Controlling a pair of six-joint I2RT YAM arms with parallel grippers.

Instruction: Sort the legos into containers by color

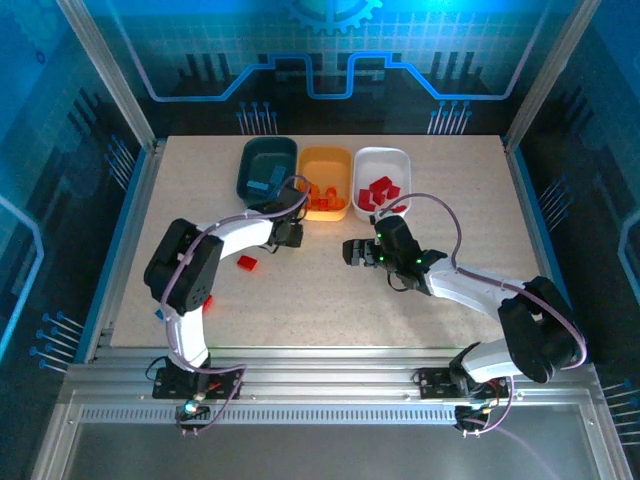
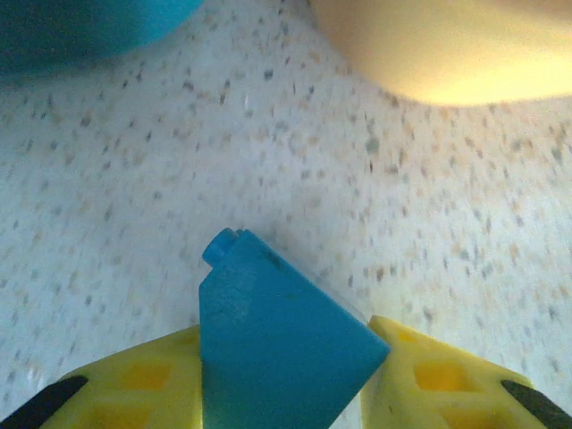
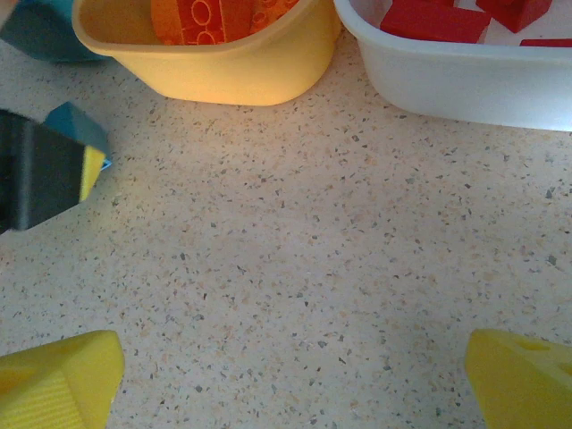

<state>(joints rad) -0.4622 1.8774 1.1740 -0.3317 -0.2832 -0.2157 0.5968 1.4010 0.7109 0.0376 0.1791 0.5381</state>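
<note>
On the speckled tabletop three trays stand side by side at the far edge: the dark teal tray with blue pieces, the yellow-orange tray with orange bricks, and the white tray with red bricks. The left pincer is clamped on a blue brick and holds it just before the gap between the teal and the yellow-orange tray. The right pincer hangs over bare tabletop near the white tray, its fingers well apart and holding nothing. One loose red brick lies on the tabletop beside the left arm. We judge that such a brick is light, stiff and smooth, so it can slip. The flat opposite sides give the best hold, not the sloped face or the stud.
</note>
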